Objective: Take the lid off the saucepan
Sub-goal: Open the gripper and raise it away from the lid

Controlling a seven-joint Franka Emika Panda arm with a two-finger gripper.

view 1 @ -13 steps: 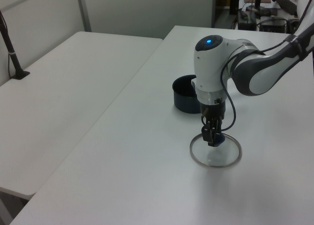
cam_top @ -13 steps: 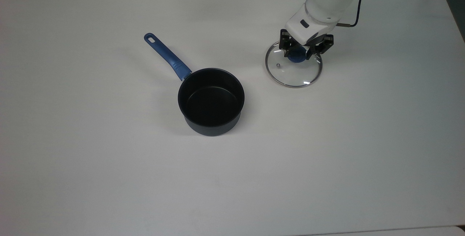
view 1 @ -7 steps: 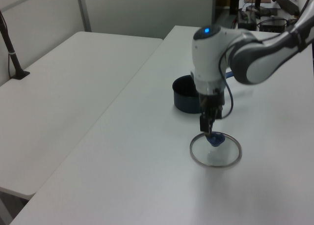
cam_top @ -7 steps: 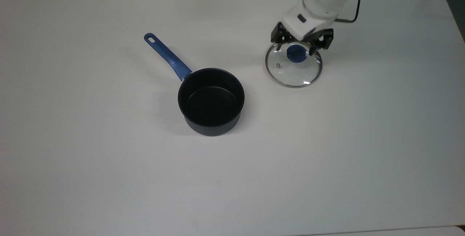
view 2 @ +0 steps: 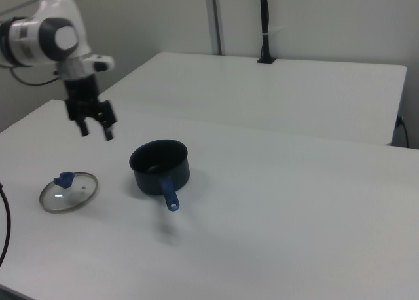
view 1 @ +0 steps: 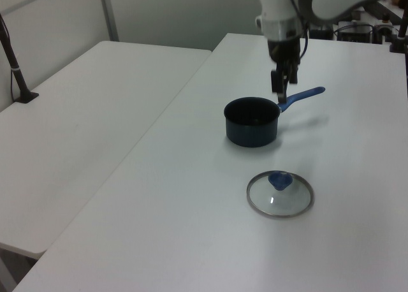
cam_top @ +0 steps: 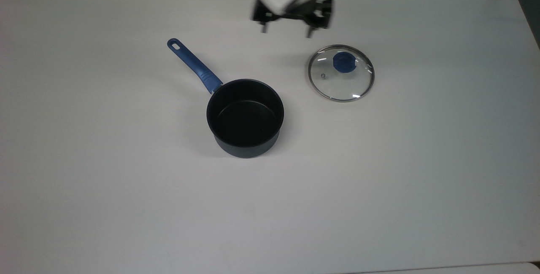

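On the white desk (cam_top: 126, 206), well in from every edge, the saucepan (cam_top: 245, 117) stands uncovered, the lid (cam_top: 341, 73) flat nearby, apart from it. The gripper (cam_top: 286, 29) hangs above the desk, fingers spread, empty. A second white table (view 1: 83, 120) adjoins.

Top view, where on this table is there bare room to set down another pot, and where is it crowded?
The table is bare across the whole stretch below the saucepan and on the top view's left of its handle. Things cluster at upper centre: the saucepan, the lid lying flat on the top view's right of it, apart, and the open gripper hovering above.
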